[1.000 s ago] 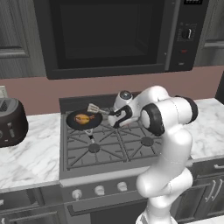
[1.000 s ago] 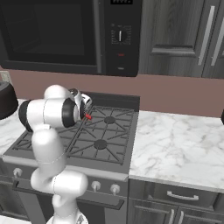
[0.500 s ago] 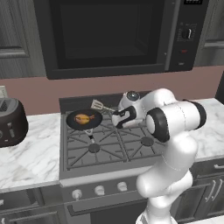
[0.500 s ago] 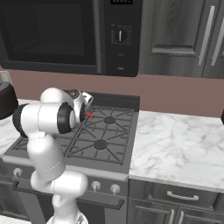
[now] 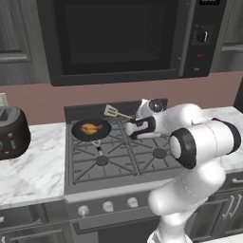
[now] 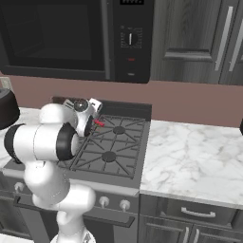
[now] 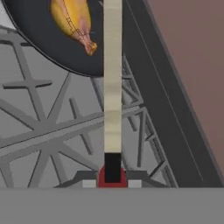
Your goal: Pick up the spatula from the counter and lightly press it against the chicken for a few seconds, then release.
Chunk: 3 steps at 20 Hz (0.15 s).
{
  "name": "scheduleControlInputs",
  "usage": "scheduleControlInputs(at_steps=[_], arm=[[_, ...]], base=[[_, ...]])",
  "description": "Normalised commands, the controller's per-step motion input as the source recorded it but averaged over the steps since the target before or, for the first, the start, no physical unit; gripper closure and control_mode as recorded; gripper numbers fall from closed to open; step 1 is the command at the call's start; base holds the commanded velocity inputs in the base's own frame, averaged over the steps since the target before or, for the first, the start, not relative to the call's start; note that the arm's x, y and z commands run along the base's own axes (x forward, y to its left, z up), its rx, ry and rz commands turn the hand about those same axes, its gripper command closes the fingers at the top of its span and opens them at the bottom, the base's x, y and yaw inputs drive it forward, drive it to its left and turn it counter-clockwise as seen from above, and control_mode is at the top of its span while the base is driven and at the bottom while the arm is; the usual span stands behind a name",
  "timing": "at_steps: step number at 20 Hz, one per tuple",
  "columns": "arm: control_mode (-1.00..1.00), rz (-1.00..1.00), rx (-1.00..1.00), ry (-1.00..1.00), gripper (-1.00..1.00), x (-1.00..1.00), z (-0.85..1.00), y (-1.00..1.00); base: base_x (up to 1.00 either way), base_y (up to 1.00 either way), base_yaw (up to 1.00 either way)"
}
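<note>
While the toaster sits on the counter well to the left and the microwave hangs above, we see the pan on the stove, at its back-left burner, with the chicken lying inside. The gripper is clamped on the end of the spatula handle. The blade hangs above the pan's far right rim, near the chicken but apart from it. Since a second ago the blade has risen and drawn back from the chicken, toward the arm.
</note>
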Motion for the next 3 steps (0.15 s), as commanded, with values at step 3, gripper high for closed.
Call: scheduleControlInputs(at_steps=[3], arm=[[-1.00,0.04,0.01,-0.07,1.00,-0.36,0.37,-0.25]], base=[[0.00,0.00,0.00]])
